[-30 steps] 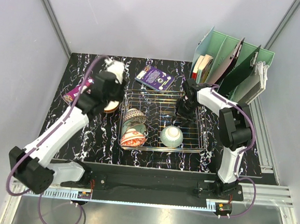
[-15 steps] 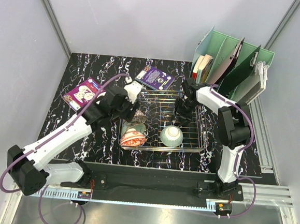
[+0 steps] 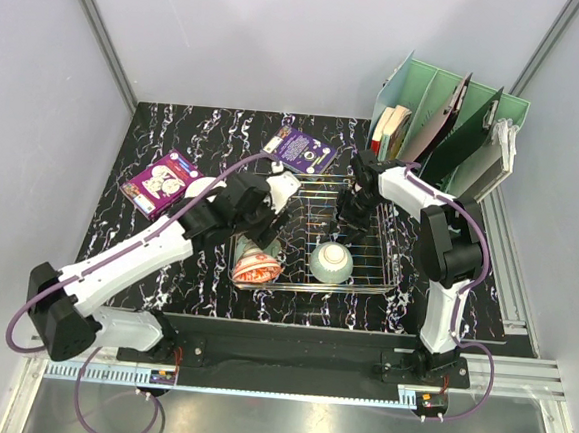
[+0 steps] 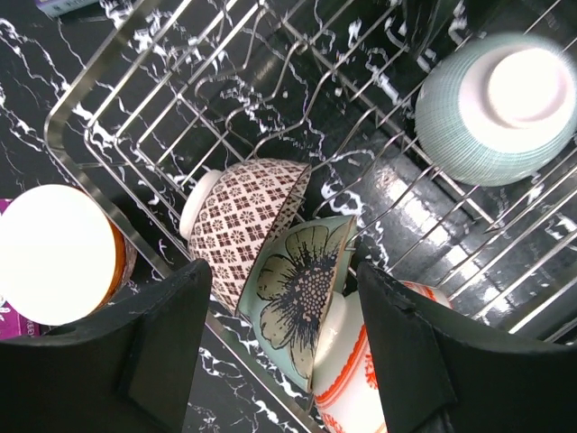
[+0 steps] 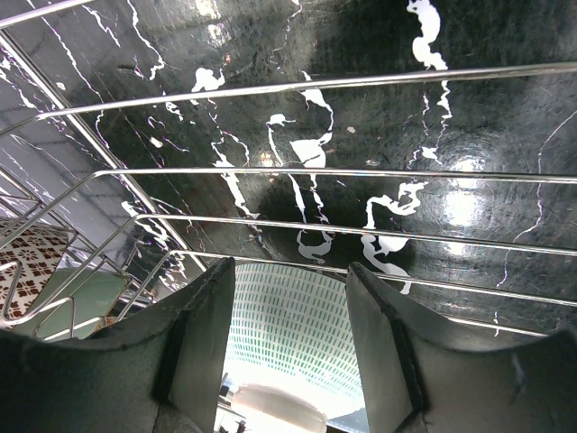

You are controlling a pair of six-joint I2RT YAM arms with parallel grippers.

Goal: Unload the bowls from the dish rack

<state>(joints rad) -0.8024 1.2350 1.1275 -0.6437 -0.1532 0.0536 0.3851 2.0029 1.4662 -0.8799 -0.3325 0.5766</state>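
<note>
The dish rack (image 3: 309,200) sits in the middle of the black table (image 3: 226,131). Four bowls are inside it. On the left side, three bowls lean on each other. The brown patterned bowl (image 4: 243,225) is tipped on its side. The green flower bowl (image 4: 302,284) leans against it. The red and white bowl (image 3: 256,267) lies next to that one, at the near left corner. The pale green bowl (image 3: 331,263) sits upside down near the middle of the rack, apart from the other three.

An orange bowl (image 4: 54,253) is upright on the table, just outside the left edge of the rack.

The left gripper (image 4: 281,307) hangs over the three leaning bowls. Its fingers (image 4: 135,352) are spread wide and hold nothing.

The right gripper (image 5: 288,307) points down into the far right part of the rack, just beyond the pale green bowl. Its fingers (image 5: 194,352) are apart too, with nothing between them.

A purple book (image 3: 303,150) lies just past the far edge of the rack. A small book (image 3: 162,181) lies to the left. A green file holder (image 3: 428,107) stands in the far right corner.
</note>
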